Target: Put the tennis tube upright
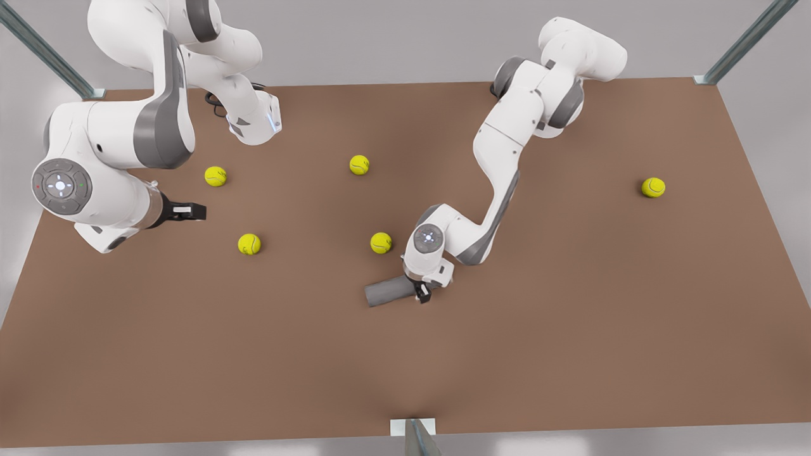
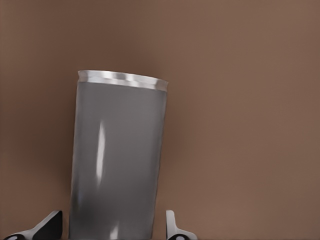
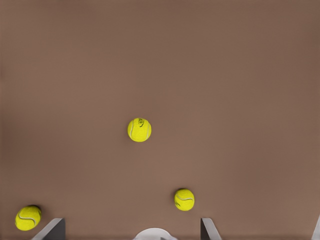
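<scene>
Left gripper [image 1: 421,292] sits low over the brown table [image 1: 570,316], near the middle of the front view, at one end of the grey tennis tube [image 1: 388,291]. That tube lies on its side on the table, stretching from the gripper toward the front view's left. In the left wrist view the tube [image 2: 117,160] runs straight out from between the two fingertips [image 2: 175,231], one on each side of its body, with its pale rim at the far end. The fingers are spread about as wide as the tube, and whether they are pressing on it or just beside it cannot be told.

Right gripper [image 1: 187,211] hangs above the table at the front view's left edge, well apart from the tube. Its fingers [image 3: 209,229] are spread wide in the right wrist view, with nothing between them; this arm waits.

Five yellow-green tennis balls lie scattered on the table. One ball [image 1: 381,242] rests near the left arm's wrist, just beyond the tube. Another [image 1: 249,244] lies near the right gripper, a third [image 1: 215,176] farther back on that side, a fourth [image 1: 359,164] toward the back middle, and a fifth [image 1: 653,187] far off at the front view's right.
</scene>
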Robot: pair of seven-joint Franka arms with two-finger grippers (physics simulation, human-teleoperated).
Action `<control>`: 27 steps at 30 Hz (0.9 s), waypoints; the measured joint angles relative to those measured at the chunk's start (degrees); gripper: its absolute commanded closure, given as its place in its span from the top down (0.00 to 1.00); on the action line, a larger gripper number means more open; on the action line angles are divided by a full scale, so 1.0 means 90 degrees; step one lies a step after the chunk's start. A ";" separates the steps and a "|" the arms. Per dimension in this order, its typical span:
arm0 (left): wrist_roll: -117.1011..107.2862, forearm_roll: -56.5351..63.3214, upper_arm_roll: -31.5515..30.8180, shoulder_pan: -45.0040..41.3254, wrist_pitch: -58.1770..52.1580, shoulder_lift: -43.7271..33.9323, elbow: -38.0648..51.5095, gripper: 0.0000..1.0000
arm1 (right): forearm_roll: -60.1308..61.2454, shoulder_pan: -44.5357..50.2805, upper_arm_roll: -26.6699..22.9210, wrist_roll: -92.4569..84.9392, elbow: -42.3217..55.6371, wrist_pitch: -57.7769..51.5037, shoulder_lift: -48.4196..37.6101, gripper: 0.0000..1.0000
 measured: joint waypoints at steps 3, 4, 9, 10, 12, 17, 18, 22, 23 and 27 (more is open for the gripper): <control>-0.0040 0.0001 -0.0001 -0.0028 0.0022 0.0068 -0.0002 1.00 | 0.0000 0.0000 0.0000 0.0013 0.0000 0.0000 0.0007 1.00; -0.0050 0.0001 -0.0001 -0.0029 0.0030 0.0075 -0.0002 1.00 | 0.0000 0.0000 0.0000 0.0016 -0.0001 0.0000 0.0008 1.00; -0.0092 -0.0001 -0.0001 -0.0031 0.0053 0.0081 -0.0002 0.82 | 0.0005 0.0010 0.0017 0.0032 -0.0009 0.0000 0.0016 1.00; -0.0099 -0.0001 -0.0001 -0.0031 0.0056 0.0081 -0.0002 0.82 | 0.0005 0.0010 0.0018 0.0035 -0.0009 0.0000 0.0018 1.00; -0.0110 -0.0003 -0.0001 -0.0034 0.0060 0.0081 -0.0001 0.78 | 0.0006 0.0009 0.0019 0.0040 -0.0010 0.0000 0.0015 1.00; -0.0111 -0.0014 -0.0001 -0.0041 0.0060 0.0070 -0.0001 0.74 | 0.0004 0.0001 0.0020 0.0050 0.0007 0.0000 0.0011 1.00; -0.0106 -0.0013 -0.0001 -0.0040 0.0054 0.0058 -0.0002 0.73 | 0.0003 0.0000 0.0020 0.0052 0.0008 0.0000 0.0012 1.00; -0.0031 -0.0006 0.0096 -0.0014 -0.0106 -0.0144 0.0017 0.72 | 0.0001 -0.0003 0.0020 0.0058 0.0010 0.0000 0.0011 1.00; 0.0014 -0.0005 0.0230 0.0000 -0.0265 -0.0303 0.0023 0.72 | 0.0001 -0.0007 0.0020 0.0059 0.0010 0.0000 0.0011 1.00; 0.0354 0.0500 0.0882 0.0018 -0.1474 -0.1027 0.0062 0.72 | 0.0000 -0.0010 0.0020 0.0062 0.0017 0.0000 0.0012 1.00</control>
